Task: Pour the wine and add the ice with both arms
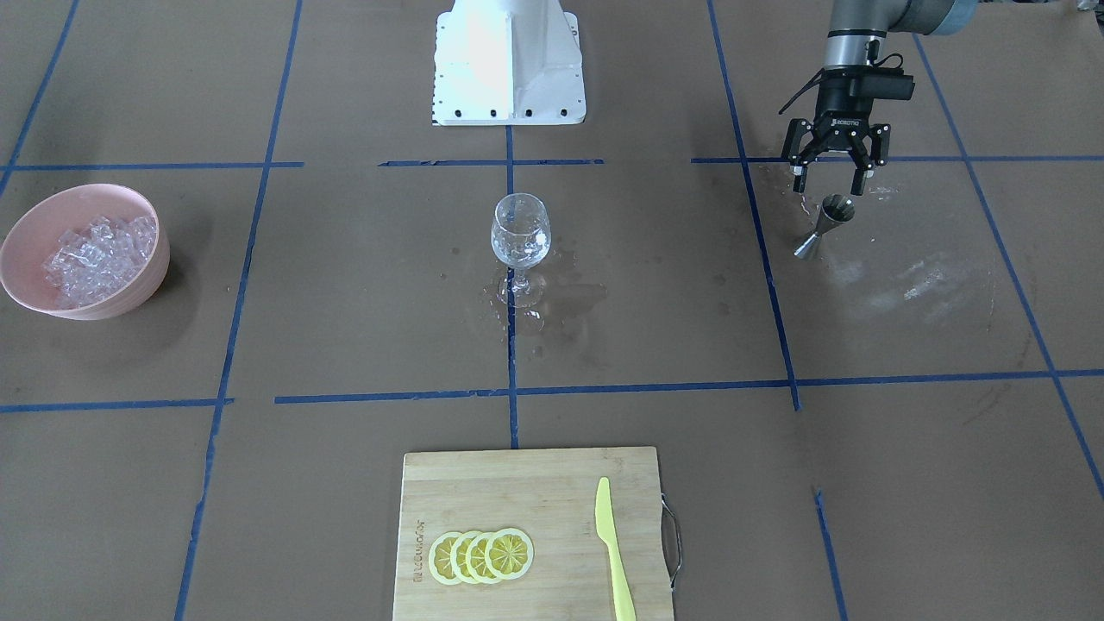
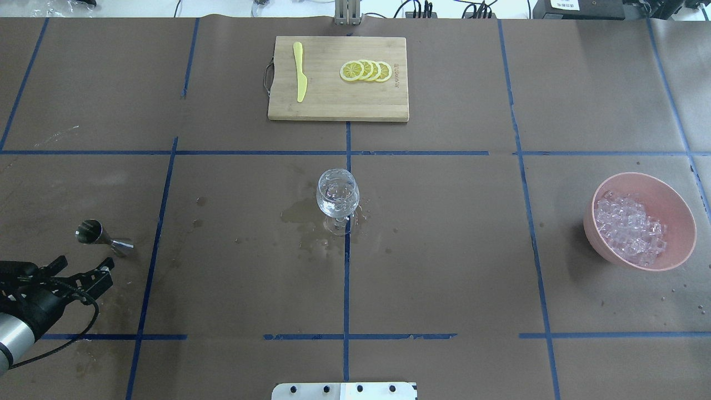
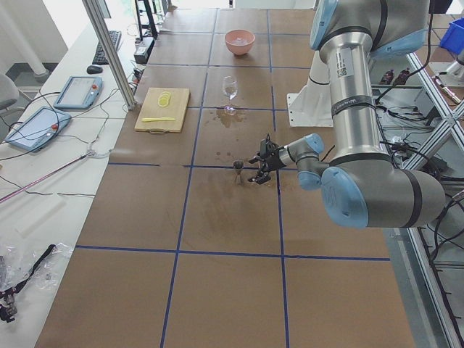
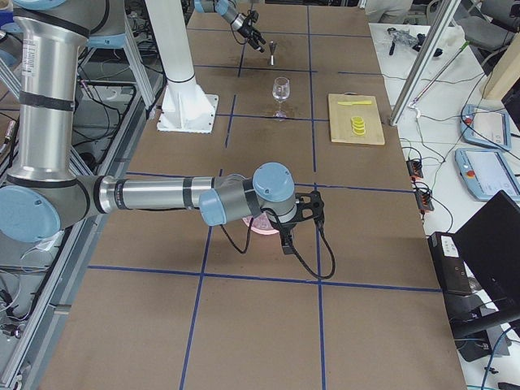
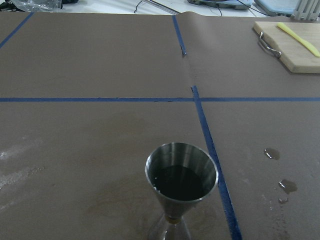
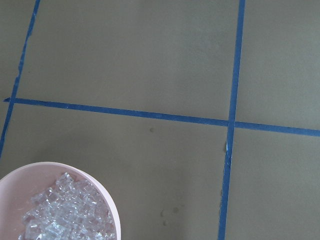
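Observation:
A steel jigger (image 1: 824, 226) stands on the table and holds a little clear wine (image 5: 181, 182). My left gripper (image 1: 829, 184) is open and empty, just on the robot's side of the jigger (image 2: 103, 236), not touching it. A clear stemmed glass (image 1: 520, 233) stands upright at the table's centre. The ice (image 1: 99, 254) lies heaped in a pink bowl (image 1: 21, 233), which also shows in the right wrist view (image 6: 107, 197). My right gripper (image 4: 299, 219) shows only in the exterior right view, above the bowl; it is open.
A wooden cutting board (image 1: 526, 483) with lemon slices (image 1: 480, 555) and a yellow knife (image 1: 614, 548) lies at the operators' edge. Wet patches (image 1: 565, 297) surround the glass's foot. The white robot base (image 1: 509, 65) stands behind the glass.

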`<action>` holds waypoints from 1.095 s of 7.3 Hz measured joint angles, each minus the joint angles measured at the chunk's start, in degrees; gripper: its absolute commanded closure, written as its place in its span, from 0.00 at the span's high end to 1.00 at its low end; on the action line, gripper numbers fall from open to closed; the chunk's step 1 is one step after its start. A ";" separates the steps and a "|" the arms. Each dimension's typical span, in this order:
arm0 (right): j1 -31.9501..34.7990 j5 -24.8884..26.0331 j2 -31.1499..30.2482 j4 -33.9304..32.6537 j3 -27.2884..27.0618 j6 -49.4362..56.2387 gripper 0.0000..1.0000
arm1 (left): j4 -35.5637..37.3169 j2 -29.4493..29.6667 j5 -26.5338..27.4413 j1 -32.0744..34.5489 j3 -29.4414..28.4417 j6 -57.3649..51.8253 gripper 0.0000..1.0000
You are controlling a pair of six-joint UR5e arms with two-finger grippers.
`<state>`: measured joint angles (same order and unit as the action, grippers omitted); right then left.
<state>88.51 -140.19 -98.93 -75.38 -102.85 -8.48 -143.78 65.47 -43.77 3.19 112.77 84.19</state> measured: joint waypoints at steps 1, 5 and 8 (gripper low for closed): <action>0.00 0.00 -0.03 0.03 0.10 0.03 1.00 | 0.71 0.68 1.46 -0.21 -0.76 0.63 0.99; 0.00 0.00 -0.07 0.02 0.22 0.04 1.00 | 2.24 3.69 9.58 -0.47 -5.23 0.97 0.99; 0.00 0.00 -0.12 0.05 0.28 0.04 1.00 | 2.34 7.10 12.01 -0.46 -8.74 0.98 0.99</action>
<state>88.51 -140.19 -99.05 -75.33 -102.57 -8.44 -141.45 72.57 -31.76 2.72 104.03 85.17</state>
